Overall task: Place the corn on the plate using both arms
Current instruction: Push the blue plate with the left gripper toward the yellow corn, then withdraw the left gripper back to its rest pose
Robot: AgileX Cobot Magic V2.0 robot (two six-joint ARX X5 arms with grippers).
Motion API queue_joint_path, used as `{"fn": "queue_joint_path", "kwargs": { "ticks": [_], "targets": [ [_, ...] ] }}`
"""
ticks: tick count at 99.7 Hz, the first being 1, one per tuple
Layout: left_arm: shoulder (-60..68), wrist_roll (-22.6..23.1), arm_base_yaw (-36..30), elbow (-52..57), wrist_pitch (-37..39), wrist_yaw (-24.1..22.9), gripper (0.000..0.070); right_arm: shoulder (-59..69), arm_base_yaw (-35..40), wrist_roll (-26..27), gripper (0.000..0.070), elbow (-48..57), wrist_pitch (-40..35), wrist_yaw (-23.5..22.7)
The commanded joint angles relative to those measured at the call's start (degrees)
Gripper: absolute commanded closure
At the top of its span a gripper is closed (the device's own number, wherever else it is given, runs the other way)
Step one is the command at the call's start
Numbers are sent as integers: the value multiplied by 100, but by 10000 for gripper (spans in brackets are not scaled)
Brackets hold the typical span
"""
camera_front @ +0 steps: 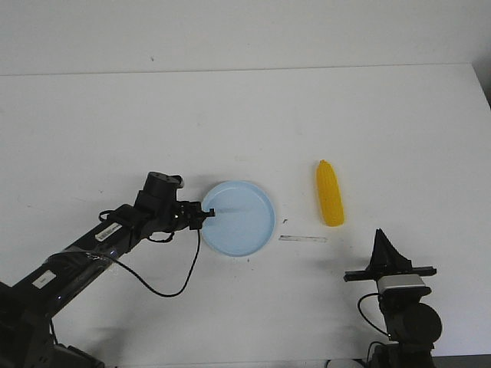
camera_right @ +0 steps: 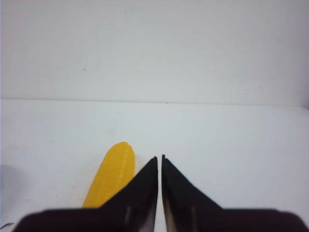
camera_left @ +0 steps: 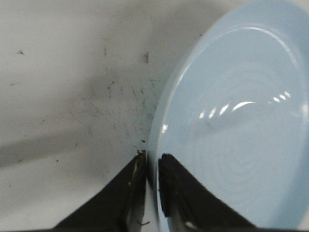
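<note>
Low at the bottom right of the front view, the right gripper (camera_front: pixel 380 238) stood with its fingers pressed almost together, holding nothing. Just above it and a little left lay the corn (camera_front: pixel 330 193) on the white table (camera_front: pixel 230 115), its thin end pointing to the top of the frame. White table spread wide around it. Left of the middle, the left gripper (camera_front: pixel 207 213) pinched the left rim of the blue plate (camera_front: pixel 249 222). Nothing lay in the plate.
</note>
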Motion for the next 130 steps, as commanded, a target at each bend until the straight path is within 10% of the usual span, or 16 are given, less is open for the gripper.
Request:
{"fn": "queue_joint_path", "kwargs": {
  "ticks": [1,60,73,99,130],
  "targets": [
    [105,-13,-66,81,35,13,527,-2,2,31,685,-7,61,-11],
    [-1064,103,236,9,203,-264,581,-2,2,31,685,-7,61,-11],
    [-1534,723,435,-393,962,-896,700,-2,2,31,685,-7,61,-11],
    [-2675,2124,1056,-1838,2861,-1150,699,-2,2,31,685,-7,61,-11],
    [-4607,2964,2133,-3191,3014,-1152,699,-2,2,31,685,-7,61,-11]
  ]
}}
